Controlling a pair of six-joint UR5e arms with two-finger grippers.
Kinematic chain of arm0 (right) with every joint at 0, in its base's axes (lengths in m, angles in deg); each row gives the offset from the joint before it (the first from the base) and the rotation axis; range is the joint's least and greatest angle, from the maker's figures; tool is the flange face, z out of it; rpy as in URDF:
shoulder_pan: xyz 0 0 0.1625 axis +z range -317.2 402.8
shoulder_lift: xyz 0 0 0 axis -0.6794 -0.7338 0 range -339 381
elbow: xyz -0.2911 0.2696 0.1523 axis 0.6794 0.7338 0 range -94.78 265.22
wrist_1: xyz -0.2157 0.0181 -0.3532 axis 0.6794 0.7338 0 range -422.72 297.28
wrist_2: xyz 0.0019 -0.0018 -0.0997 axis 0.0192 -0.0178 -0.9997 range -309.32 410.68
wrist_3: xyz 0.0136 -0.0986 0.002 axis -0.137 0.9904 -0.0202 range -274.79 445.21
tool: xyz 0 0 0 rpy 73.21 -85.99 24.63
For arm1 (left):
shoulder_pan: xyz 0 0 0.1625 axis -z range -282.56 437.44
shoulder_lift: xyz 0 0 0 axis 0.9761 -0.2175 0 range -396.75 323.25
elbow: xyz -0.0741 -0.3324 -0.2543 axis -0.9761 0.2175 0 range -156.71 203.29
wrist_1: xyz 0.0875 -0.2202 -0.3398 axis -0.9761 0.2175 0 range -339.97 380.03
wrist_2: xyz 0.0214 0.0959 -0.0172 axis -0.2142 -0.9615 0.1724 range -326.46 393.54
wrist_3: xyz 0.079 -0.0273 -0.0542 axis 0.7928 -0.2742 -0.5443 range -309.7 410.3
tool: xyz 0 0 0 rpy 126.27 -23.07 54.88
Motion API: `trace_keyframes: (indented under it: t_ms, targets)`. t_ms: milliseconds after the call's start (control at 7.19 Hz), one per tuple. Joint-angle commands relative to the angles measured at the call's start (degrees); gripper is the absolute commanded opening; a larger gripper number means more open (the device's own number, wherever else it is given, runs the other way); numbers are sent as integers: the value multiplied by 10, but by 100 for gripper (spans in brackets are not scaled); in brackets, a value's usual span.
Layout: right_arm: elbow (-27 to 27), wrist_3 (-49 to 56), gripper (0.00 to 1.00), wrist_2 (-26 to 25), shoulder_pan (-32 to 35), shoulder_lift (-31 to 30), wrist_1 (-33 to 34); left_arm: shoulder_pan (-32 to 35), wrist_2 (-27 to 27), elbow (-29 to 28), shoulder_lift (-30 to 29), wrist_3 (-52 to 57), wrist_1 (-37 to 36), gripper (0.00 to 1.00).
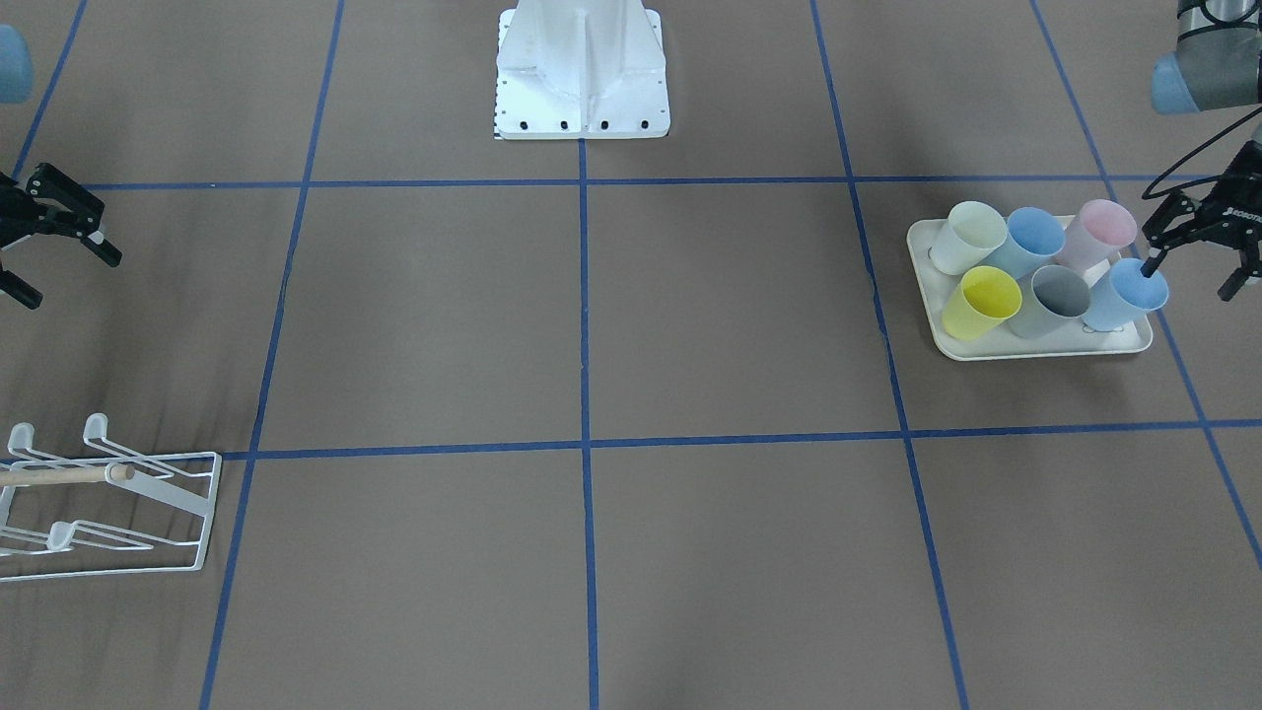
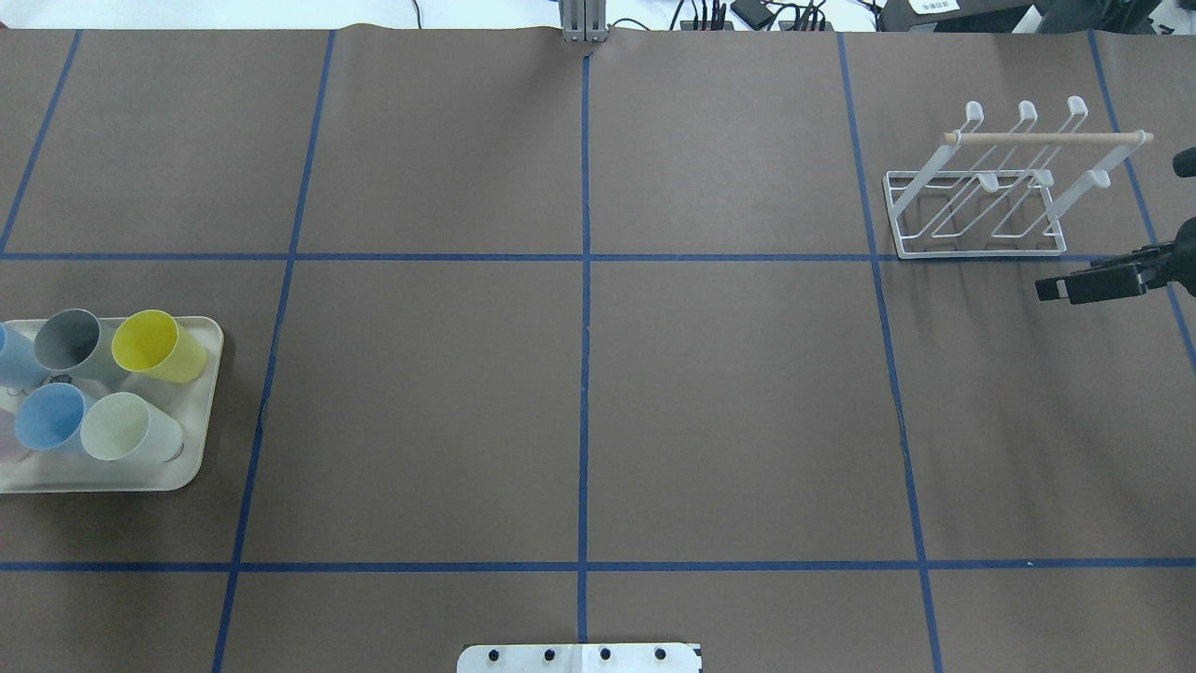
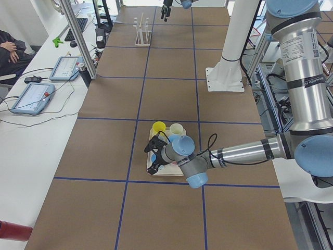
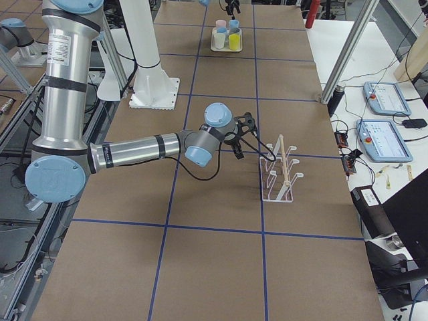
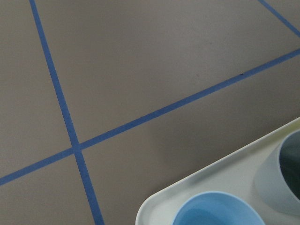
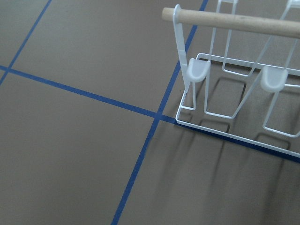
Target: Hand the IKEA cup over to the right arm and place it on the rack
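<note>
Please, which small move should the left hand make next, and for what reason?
Probably shut the left hand on the wall of the light blue cup nearest it. The hand is open; one finger seems to be over that cup's mouth and the other outside it. No cup is held yet, and the rack holds none.

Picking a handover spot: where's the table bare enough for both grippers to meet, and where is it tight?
Bare: the whole middle, the taped squares between the tray and the rack, out from the base plate. Tight: the tray, packed with six cups, the open left gripper at its end cup; and beside the rack, where the open right gripper hangs.
</note>
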Motion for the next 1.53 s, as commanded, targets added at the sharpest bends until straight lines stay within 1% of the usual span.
trace_keyframes:
  t_ms: [0, 278, 417, 556, 695, 834, 973, 1112, 1251, 1390]
  targets:
    - [-3, -1, 100, 1, -5, 0, 0, -12, -4, -15, -3, 1, 3, 82]
    - [-3, 0, 100, 2, -8, 0, 0, -24, -4, -19, -5, 1, 5, 64]
    - [-3, 0, 100, 2, -8, 0, 0, -29, -4, -18, -5, 1, 5, 61]
    - [-3, 0, 100, 2, -8, -1, -1, -32, -2, -18, -6, 1, 5, 54]
    - [-3, 0, 100, 1, -8, -2, -5, -33, -1, -18, -6, 1, 8, 41]
    - [0, -1, 100, 2, -8, -6, -21, -33, 0, -17, -6, 0, 14, 16]
    - [0, -1, 100, 3, -8, -7, -22, -32, 1, -17, -7, 1, 18, 0]
    - [0, -1, 100, 2, -8, -7, -22, -32, 4, -17, -9, -1, 31, 0]
    - [0, 0, 100, 2, -8, -1, -22, -32, 7, -15, -11, -1, 28, 0]
    - [0, 1, 99, 0, -10, 11, -26, -16, 11, -15, -28, -3, 17, 0]
